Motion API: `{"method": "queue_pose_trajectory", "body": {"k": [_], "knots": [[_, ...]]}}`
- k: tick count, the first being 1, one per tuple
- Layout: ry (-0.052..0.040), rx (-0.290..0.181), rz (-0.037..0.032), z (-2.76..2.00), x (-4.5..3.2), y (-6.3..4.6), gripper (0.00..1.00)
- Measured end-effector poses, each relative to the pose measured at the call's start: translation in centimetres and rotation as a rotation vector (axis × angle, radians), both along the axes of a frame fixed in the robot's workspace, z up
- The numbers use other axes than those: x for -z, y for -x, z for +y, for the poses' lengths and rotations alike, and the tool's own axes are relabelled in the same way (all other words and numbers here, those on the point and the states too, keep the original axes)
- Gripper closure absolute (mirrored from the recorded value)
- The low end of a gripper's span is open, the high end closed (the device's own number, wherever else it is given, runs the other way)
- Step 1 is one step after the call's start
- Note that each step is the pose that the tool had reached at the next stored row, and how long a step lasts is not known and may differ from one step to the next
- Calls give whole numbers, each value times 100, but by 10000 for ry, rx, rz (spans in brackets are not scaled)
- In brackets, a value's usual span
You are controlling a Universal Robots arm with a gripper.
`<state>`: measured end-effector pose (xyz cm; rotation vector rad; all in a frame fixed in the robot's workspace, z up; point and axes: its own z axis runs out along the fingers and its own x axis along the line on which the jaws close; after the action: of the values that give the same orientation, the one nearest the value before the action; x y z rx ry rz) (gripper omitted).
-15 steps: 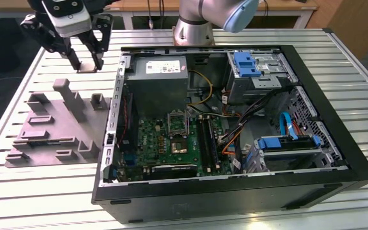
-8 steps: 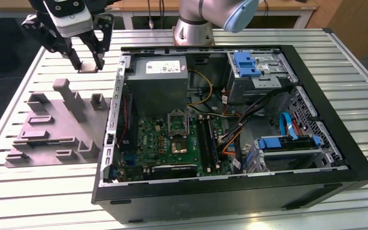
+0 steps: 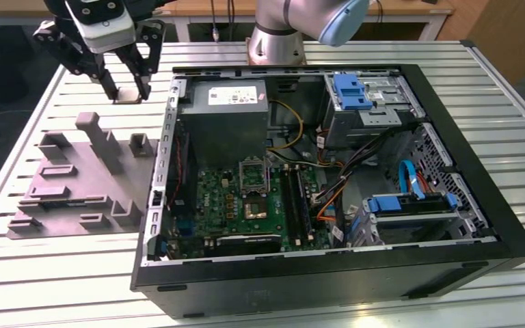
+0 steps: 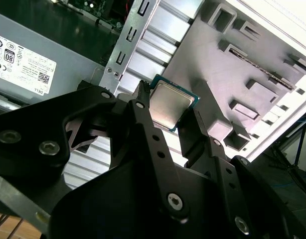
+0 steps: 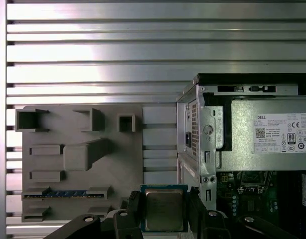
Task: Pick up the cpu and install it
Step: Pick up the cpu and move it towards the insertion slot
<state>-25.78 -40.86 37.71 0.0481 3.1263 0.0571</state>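
The cpu (image 3: 128,95) is a small square chip with a silvery metal top and a blue-green rim. My gripper (image 3: 128,91) is shut on it, one black finger on each of two opposite edges. It hangs in the air above the slatted table, beyond the grey holder tray (image 3: 71,184) and just outside the open computer case's (image 3: 481,171) corner on the exterior view's left. Both wrist views show the cpu (image 4: 170,104) (image 5: 164,210) clamped between the fingers (image 4: 143,99) (image 5: 134,201). Inside the case, the motherboard's socket (image 3: 255,205) lies uncovered, with its silver frame (image 3: 253,172) raised.
The grey power-supply box (image 3: 226,116) sits in the case next to the gripper. Cables (image 3: 335,171), blue drive bays (image 3: 409,205) and long black memory sticks (image 3: 294,205) crowd the case. A memory stick (image 5: 63,193) lies in a slot of the holder tray (image 5: 83,159). The arm's base (image 3: 276,41) stands behind.
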Motion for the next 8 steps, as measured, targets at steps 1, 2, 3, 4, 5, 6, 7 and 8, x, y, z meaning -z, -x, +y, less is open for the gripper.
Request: {"method": "queue_pose_trajectory", "body": {"k": [1, 2, 3, 4, 5, 6, 7, 8], "knots": [[0, 0, 0, 0, 0, -2, 53], [0, 0, 0, 0, 0, -4, 53], [0, 0, 0, 0, 0, -6, 53], [0, 0, 0, 0, 0, -8, 53], [1, 0, 0, 0, 0, -10, 53], [0, 0, 0, 0, 0, -13, 53], [0, 1, 0, 0, 0, -15, 53], [0, 0, 0, 0, 0, -18, 53]]}}
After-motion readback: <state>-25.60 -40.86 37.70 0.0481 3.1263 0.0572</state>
